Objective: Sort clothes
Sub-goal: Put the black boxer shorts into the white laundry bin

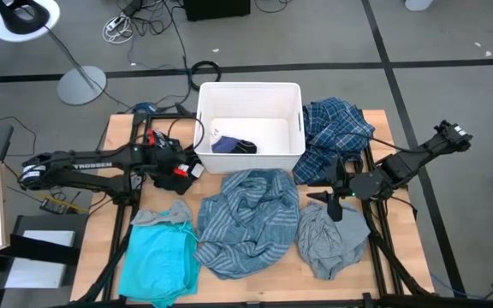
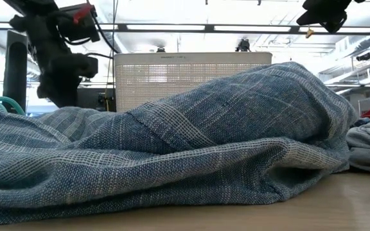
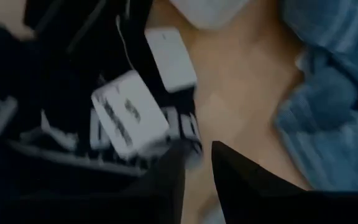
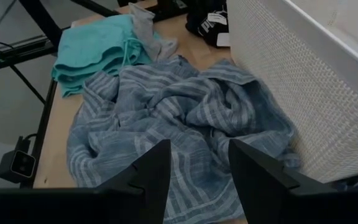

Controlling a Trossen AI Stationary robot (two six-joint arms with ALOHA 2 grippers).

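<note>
At the middle of the counter point(image 1: 109, 145), just in front of the white bin point(image 1: 294, 128), lies the blue-grey striped shirt point(image 1: 246, 218), heaped in loose folds; my right end effector point(image 1: 332, 204) hovers over the seam between that shirt and the plain grey garment point(image 1: 330, 238) near the counter's front right corner, its fingers spread moderately wide and holding nothing, as the right wrist view shows with the striped cloth straight ahead between them. The navy-white plaid shirt point(image 1: 336, 137) is bunched at the back right, beside the bin's wall, and the turquoise garment point(image 1: 157, 261) lies at the front left corner with a small grey piece point(image 1: 165, 214) on its back edge. Small dark pieces point(image 1: 234, 145) already sit inside the bin. My left end effector point(image 1: 185, 168) rests low near the bin's front left corner, fingers only narrowly apart and empty. All of this I judge to be light, limp fabric: it will drape, stretch out and drag neighbours along where it overlaps, so nothing is fragile, but a shallow pinch could slip off. I would take the striped shirt at a raised ridge of fold near the heap's middle, closing on several layers, and lift high enough that the hanging tails come free of the grey garment.
</note>
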